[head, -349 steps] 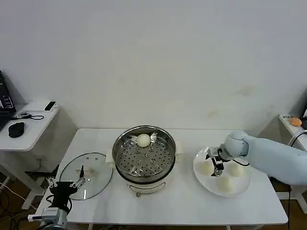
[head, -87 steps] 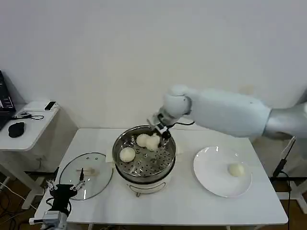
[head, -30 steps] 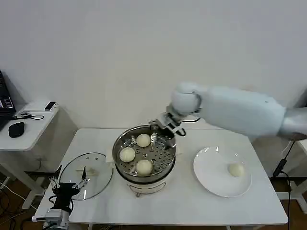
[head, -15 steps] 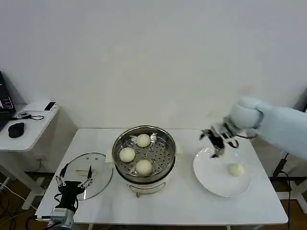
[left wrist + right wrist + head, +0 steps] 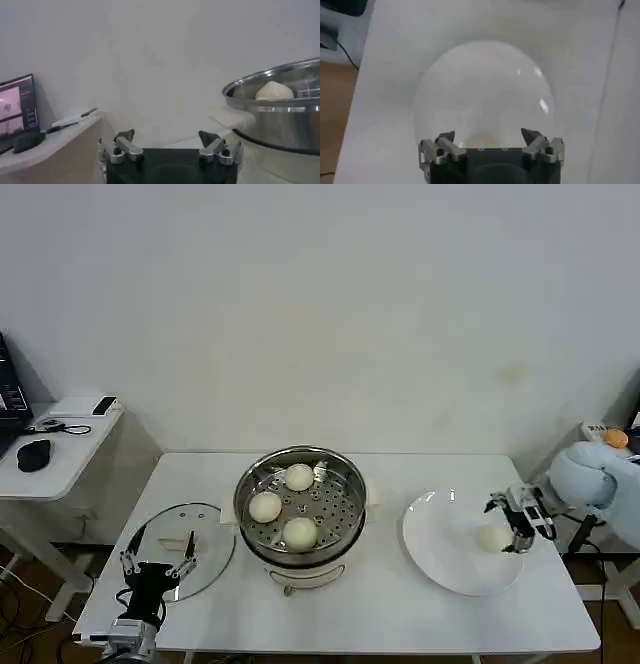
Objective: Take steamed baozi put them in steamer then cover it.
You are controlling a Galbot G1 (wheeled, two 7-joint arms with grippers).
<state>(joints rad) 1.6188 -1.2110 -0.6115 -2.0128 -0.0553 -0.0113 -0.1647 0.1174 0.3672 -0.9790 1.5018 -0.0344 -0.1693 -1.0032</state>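
On the white table (image 5: 380,604) in the head view, the steamer (image 5: 300,502) holds three baozi (image 5: 299,531); a fourth baozi (image 5: 494,537) lies on the white plate (image 5: 440,559), with the right gripper (image 5: 517,519) just beside it, fingers spread and empty. The left gripper (image 5: 157,562) hangs wide open over the glass lid (image 5: 205,549).

Left wrist view: parted fingers (image 5: 124,136), steamer (image 5: 280,115) beyond.

Right wrist view: spread fingers (image 5: 532,136) above the plate (image 5: 485,95).

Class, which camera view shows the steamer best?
The head view: the whole steamer shows from above, with three baozi on its perforated floor. The left wrist view catches its rim and wall from the side, one baozi peeking over. The right wrist view looks at the white plate.
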